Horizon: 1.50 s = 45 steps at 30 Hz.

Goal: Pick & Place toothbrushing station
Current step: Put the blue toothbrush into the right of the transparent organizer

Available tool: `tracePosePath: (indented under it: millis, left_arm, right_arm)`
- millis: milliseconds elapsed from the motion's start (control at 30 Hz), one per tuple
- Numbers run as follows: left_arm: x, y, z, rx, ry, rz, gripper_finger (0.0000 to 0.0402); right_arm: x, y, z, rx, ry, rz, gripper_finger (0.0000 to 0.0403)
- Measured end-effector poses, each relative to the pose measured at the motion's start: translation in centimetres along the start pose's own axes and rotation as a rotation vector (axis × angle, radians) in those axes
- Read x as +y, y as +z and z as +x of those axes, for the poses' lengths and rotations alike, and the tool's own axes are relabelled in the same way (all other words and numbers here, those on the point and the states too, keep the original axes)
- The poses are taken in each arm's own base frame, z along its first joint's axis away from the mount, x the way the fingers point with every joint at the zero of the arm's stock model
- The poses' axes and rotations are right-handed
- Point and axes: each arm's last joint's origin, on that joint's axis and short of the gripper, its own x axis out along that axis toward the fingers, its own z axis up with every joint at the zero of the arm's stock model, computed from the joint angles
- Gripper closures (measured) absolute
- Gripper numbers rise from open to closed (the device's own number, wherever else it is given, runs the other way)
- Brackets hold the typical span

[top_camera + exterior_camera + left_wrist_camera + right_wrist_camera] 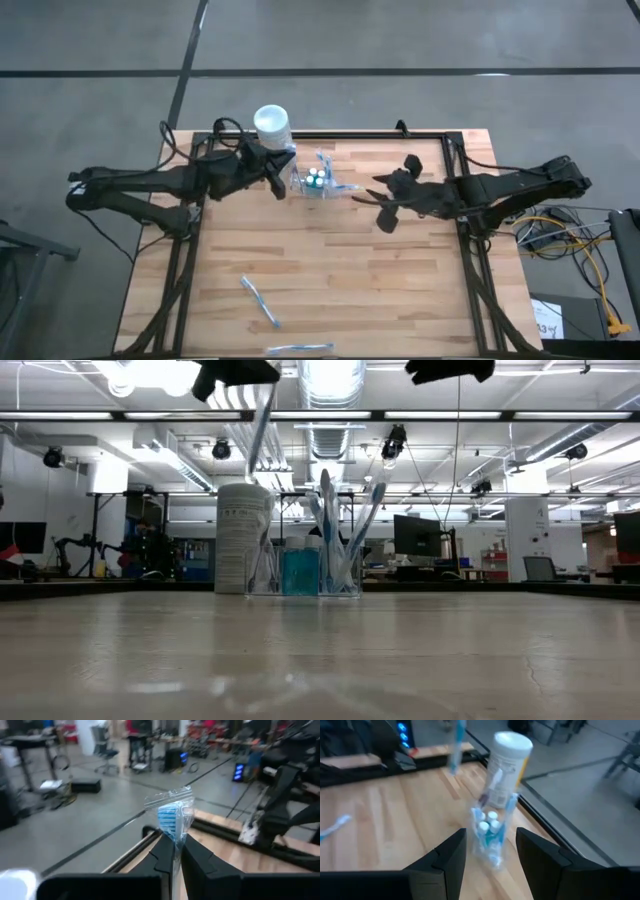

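The toothbrushing station (pixel 316 183) is a small clear holder with several toothbrushes upright in it. It stands on its base at the table's far middle (pixel 305 570) (pixel 487 837), next to a white cylinder (pixel 272 125). My left gripper (pixel 278 178) (pixel 176 857) hovers high beside the cylinder, shut on a wrapped blue-and-white toothbrush (pixel 172 815) (pixel 262 425). My right gripper (pixel 385 200) (pixel 490 855) is raised to the station's right. It is open, with the station showing beyond the gap between its fingers. My left gripper pinches the wrapped toothbrush between its two fingers just below the brush head (pixel 176 840). The fingers come in about level. The head in its clear wrapper sticks out past the fingertips. The handle (pixel 260 440) hangs slanting below the gripper, clear of the table.
Two more toothbrushes lie near the table's front edge (pixel 260 300) (pixel 300 348). The white cylinder (pixel 243 538) (pixel 506 767) stands close to the station's left. Black frame rails (pixel 370 135) border the wooden top, and bare wood lies in the middle.
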Motion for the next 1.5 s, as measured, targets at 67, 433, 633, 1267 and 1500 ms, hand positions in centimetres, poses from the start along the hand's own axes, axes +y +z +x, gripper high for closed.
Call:
tracePosePath:
  millis: [67, 433, 633, 1267, 1500]
  left_arm:
    - [0.0, 0.2, 0.7, -0.043, -0.045, 0.013, 0.0379]
    - [-0.2, 0.5, 3.3, -0.176, -0.189, 0.023, 0.0379]
    - [-1.3, 0.4, 5.0, -0.235, -0.31, 0.081, 0.0381]
    - [-1.8, -4.4, 12.9, -0.069, -0.337, 0.039, 0.038]
    - [-1.3, -6.0, 14.2, -0.042, -0.317, 0.042, 0.0378]
  right_arm:
    - [-0.1, -0.3, -0.7, -0.039, 0.029, 0.012, 0.0234]
    - [-1.2, -2.8, -2.2, -0.135, 0.089, 0.032, 0.0234]
    - [-1.1, -3.7, -1.8, -0.115, 0.083, 0.015, 0.0234]
    - [-1.1, -3.7, -1.7, -0.11, 0.081, 0.015, 0.0234]
    - [-1.1, -3.8, -1.7, -0.109, 0.081, 0.01, 0.0234]
